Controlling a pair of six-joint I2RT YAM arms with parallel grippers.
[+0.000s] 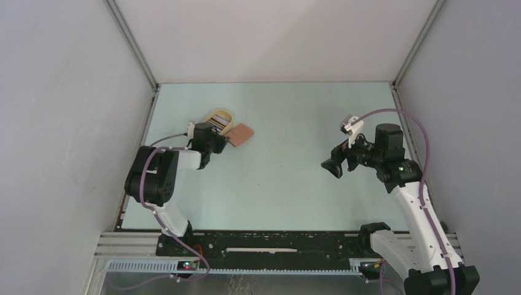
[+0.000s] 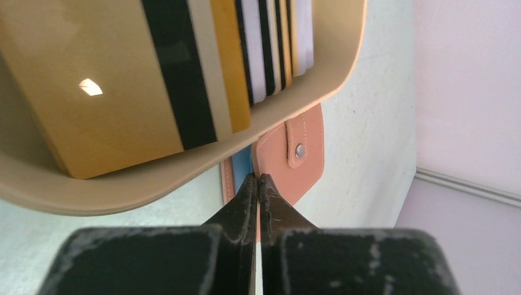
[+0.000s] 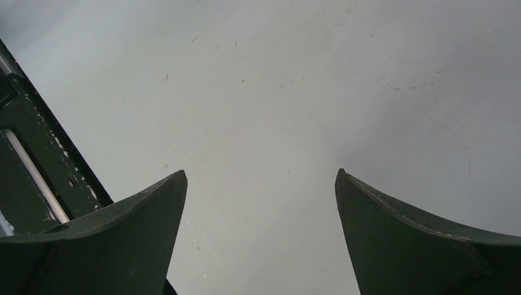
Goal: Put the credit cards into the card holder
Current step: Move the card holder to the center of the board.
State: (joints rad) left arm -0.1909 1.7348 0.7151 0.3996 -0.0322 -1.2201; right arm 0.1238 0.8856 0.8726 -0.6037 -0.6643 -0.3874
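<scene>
**Left gripper (image 2: 258,179) pinching the card holder (image 2: 304,166) by its near edge**
Its jaws are pressing almost flat together on the leather flap directly ahead, probably to carry it toward the right gripper. The credit cards (image 2: 184,67) are sitting stacked in the oval tray (image 2: 184,167), just up-left of the tips. The right gripper (image 3: 261,172) is hanging fully spread, holding nothing.

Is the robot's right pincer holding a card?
No, the right pincer gapes wide open, and nothing sits in the gap.
</scene>
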